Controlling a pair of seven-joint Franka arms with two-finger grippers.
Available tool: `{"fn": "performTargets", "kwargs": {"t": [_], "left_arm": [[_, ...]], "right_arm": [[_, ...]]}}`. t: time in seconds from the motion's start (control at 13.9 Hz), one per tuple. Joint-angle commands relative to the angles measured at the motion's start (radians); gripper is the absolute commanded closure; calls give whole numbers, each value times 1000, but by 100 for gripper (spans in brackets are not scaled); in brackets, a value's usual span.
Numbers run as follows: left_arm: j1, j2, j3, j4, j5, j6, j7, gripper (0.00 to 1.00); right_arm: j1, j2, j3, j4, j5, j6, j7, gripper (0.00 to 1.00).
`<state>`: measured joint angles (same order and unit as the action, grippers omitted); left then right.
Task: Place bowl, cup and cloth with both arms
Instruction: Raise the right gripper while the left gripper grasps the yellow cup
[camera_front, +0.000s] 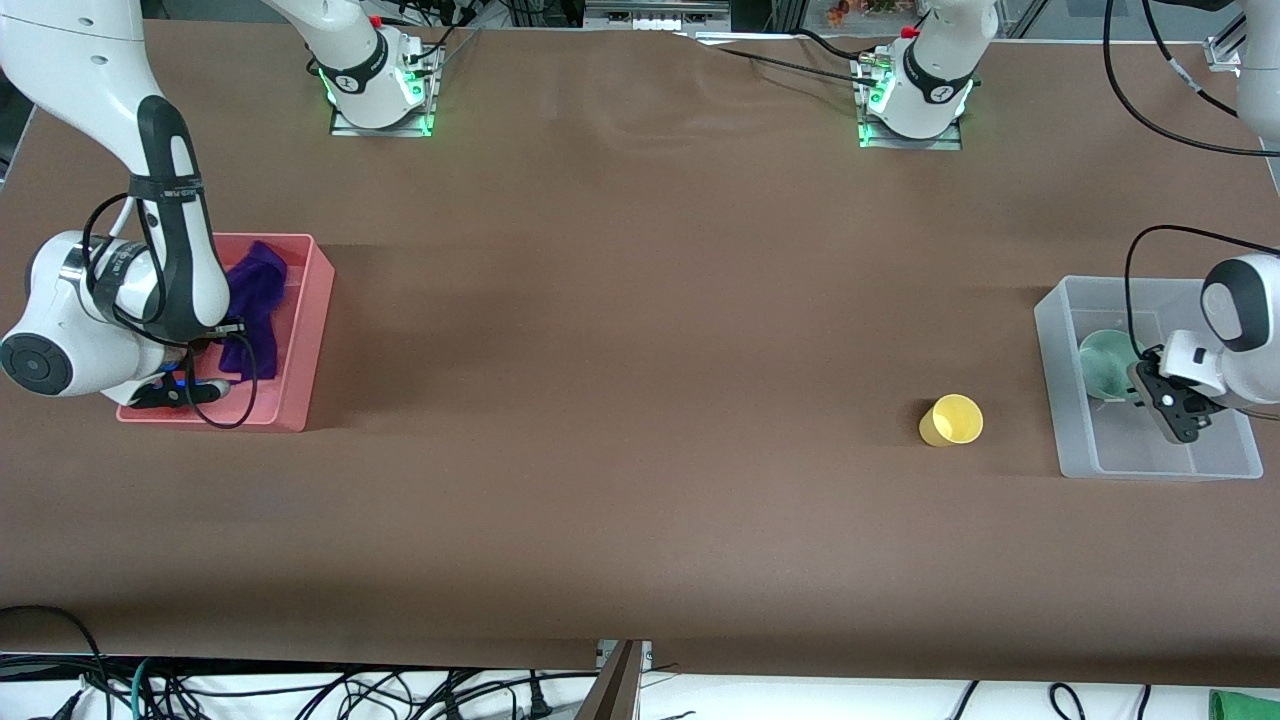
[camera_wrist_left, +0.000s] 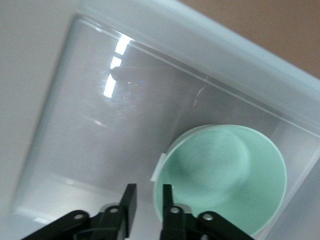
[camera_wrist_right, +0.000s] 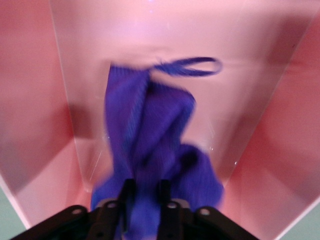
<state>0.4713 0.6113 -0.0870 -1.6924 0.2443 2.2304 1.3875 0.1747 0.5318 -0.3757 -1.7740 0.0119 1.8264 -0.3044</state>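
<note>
Right claw (camera_wrist_right: 142, 200) releasing purple cloth (camera_wrist_right: 150, 145) inside pink bin (camera_front: 300, 330); left claw (camera_wrist_left: 147, 205) opening at mint bowl (camera_wrist_left: 225, 175) rim in clear bin (camera_front: 1060, 380); yellow cup (camera_front: 951, 420) loose on tabletop (camera_front: 640, 300), bowl's nine o'clock.

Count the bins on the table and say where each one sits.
2. The pink bin is at the right arm's end, holding the cloth; the clear bin is at the left arm's end, holding the bowl.

I see the mint bowl (camera_front: 1106, 363) tilted in the clear bin (camera_front: 1150, 465), purple cloth (camera_front: 255, 300) crumpled in the pink bin (camera_front: 310, 330), yellow cup (camera_front: 951, 420) upright on the desk (camera_front: 640, 400).
</note>
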Motion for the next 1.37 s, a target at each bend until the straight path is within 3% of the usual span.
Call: {"fn": "performTargets", "kwargs": {"t": [0.0,0.14,0.29,0.5,0.72,0.94,1.15,1.22,1.29], "left_arm": [[-3,-108,-32,23,-22,-127,-7,0],[-20,-140,-77,72,-46,-237,-98,0],[-25,-140,-138,123,-48,-325,-322,0],[-46,-124,-200,125,-104,-327,-650,0],[-104,-59,-200,126,-168,-308,-879,0],[-126,14,-201,115,-180,-201,-981,0],[-154,48,-200,115,-307,-192,-1054,1],[-152,74,-200,120,-309,-175,-1056,5],[-154,91,-197,115,-295,-114,-1052,20]], "right_arm": [[2,-59,6,36,17,-12,8,0],[6,-91,27,89,37,-59,10,0],[6,-114,95,152,48,-114,39,0],[6,-174,220,189,42,-122,216,0],[6,-259,322,218,33,-125,235,0],[3,-332,324,304,31,-229,232,0],[-36,-395,314,317,1,-217,238,0],[-50,-420,314,314,-3,-217,238,0],[-55,-440,314,303,-6,-231,238,0]]}}
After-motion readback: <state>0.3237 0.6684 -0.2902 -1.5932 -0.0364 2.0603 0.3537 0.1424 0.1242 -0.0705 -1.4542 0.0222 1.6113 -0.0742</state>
